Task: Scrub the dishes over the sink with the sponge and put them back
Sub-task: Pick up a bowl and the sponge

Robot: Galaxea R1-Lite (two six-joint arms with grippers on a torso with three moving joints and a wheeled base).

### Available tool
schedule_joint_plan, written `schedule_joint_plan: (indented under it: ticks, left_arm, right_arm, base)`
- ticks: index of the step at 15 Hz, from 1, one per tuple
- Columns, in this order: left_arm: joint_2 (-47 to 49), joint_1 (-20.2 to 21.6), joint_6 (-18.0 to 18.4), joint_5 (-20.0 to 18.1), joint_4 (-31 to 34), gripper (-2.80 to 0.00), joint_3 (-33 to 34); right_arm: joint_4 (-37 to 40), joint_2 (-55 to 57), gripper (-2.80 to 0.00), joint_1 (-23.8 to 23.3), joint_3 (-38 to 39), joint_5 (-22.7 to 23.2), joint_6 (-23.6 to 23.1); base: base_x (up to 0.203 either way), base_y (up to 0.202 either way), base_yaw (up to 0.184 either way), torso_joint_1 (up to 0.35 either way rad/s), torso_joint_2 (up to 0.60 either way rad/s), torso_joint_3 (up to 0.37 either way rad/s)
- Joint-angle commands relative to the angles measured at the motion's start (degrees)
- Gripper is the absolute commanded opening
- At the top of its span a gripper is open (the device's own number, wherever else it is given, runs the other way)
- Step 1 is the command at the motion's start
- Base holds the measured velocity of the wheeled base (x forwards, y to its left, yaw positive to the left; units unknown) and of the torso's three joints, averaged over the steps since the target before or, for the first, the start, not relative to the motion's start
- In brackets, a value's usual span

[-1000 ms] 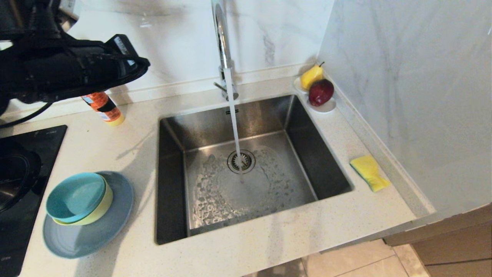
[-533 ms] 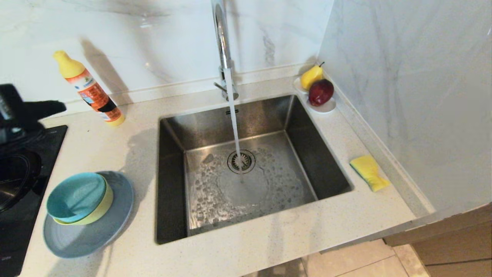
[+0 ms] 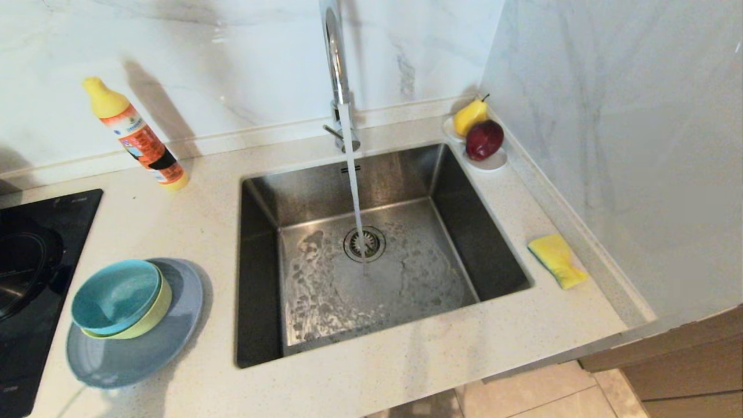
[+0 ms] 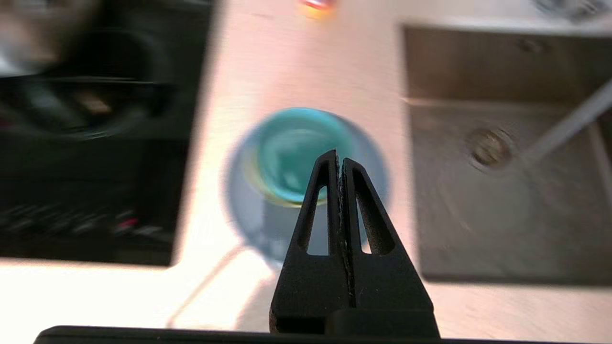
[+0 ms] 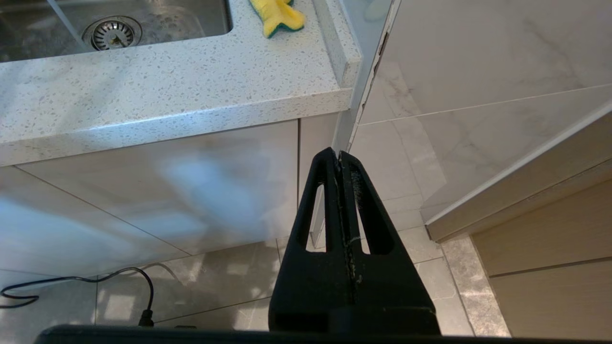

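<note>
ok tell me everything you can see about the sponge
The sponge is a small soft rectangle, yellow face up, with a dark green scouring layer showing along its lower edge in the right wrist view. It looks a bit warped and pinched near one end rather than flat. It lies on the speckled countertop to the right of the sink, close to the wall, with nothing else touching it.

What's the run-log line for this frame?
left gripper: shut, empty, above stacked dishes | right gripper: shut, parked above counter height | sponge: untouched, right of sink | tap: running
</note>
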Motion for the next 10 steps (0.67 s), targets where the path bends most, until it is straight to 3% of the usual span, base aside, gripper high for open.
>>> schedule_joint_plan:
  ticks: [1,3,5,8,10]
  left_arm:
    - [-9.91,3.16,0.14,0.75,1.36,-2.8,3.15]
    - [-15.62,4.44,0.32,2.03,1.56,-2.8,9.22]
    - [-21.85,5.27,2.48,0.96,0.93,-2.8,18.61]
    - [-32.21,6.26,9.01,-8.14,-2.03,-2.8,30.5]
    - [-32.78,6.49,11.19,-16.07,-3.59,-2.8,32.12]
  right_arm:
    - [-0.02,-0.02,-2.8,-0.05,0.01,0.02,-0.02]
    - [-0.02,-0.02,-2.8,0.04,0.01,0.02,-0.02]
    - [-0.02,-0.11,-2.8,-0.02,0.01,0.02,-0.02]
    - [-0.02,-0.06,-2.8,0.03,0.01,0.02,-0.02]
    - [-0.02,-0.04,-2.8,0.04,0.01,0.02,-0.02]
  base:
    - [0.0,0.0,0.0,0.0,0.0,0.0]
    - [0.0,0.0,0.0,0.0,0.0,0.0]
    - [0.0,0.0,0.0,0.0,0.0,0.0]
    - [0.0,0.0,0.0,0.0,0.0,0.0]
    - [0.0,0.0,0.0,0.0,0.0,0.0]
